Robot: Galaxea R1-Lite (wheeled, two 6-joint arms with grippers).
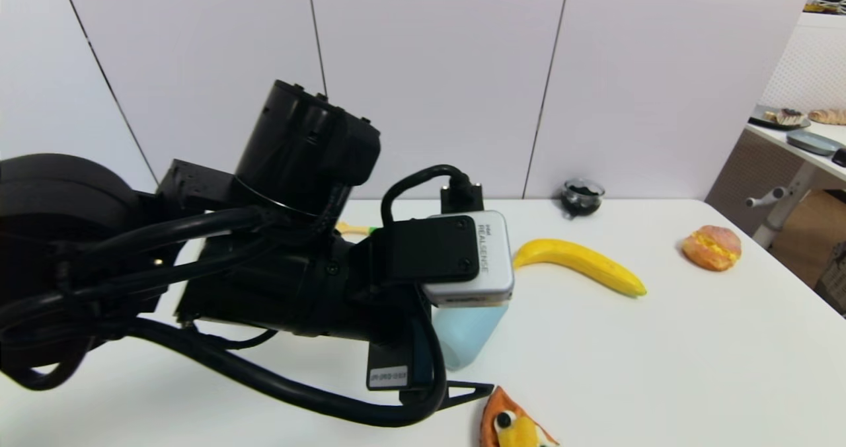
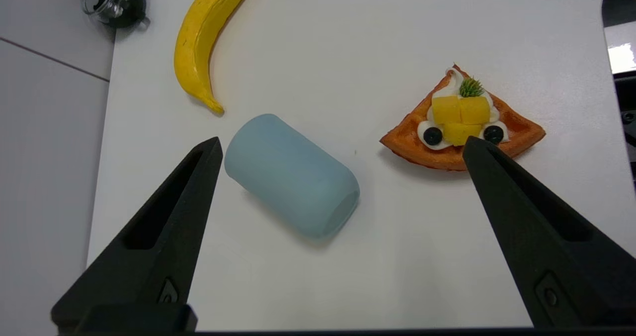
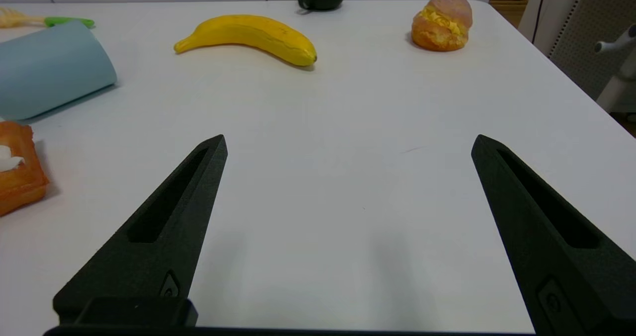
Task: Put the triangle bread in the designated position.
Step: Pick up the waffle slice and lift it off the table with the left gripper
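The triangle bread is an orange-brown wedge topped with yellow cubes, white cream and black dots. It lies flat on the white table near the front edge. My left gripper hovers above the table, open and holding nothing. One of its fingertips overlaps the bread's wide edge in the left wrist view. In the right wrist view the bread lies off to the side of my right gripper, which is open and empty low over bare table. No mark shows the designated position.
A pale blue cup lies on its side between the left fingers, beside the bread. Farther back lie a banana, a round bun with yellow filling and a small dark jar. The table's right edge is close to the bun.
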